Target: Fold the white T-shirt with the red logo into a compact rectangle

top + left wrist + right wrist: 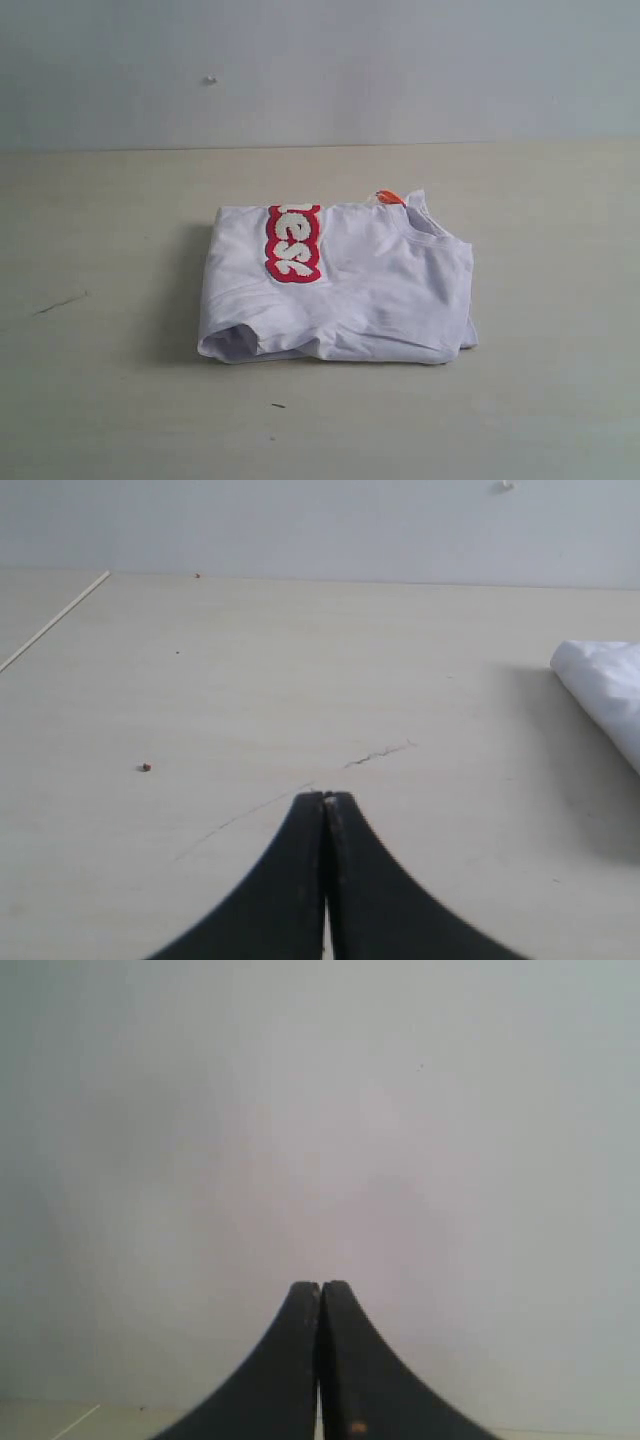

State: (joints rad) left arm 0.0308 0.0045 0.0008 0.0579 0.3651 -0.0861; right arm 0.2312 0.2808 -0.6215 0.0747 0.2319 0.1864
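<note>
Folded white T-shirt (340,285) lay centred on the surface (100,400); its red logo (293,243) showed only "ess", with the orange tag (389,197) at the far edge. Both the left claw (325,800) and right claw (320,1286) were pressed closed, empty.

Pale wooden table (100,400) — plain, perhaps grey-white wall (400,70).

Folded T-shirt (340,290) mid-table (100,400); logo (293,243) on top, left.
</note>
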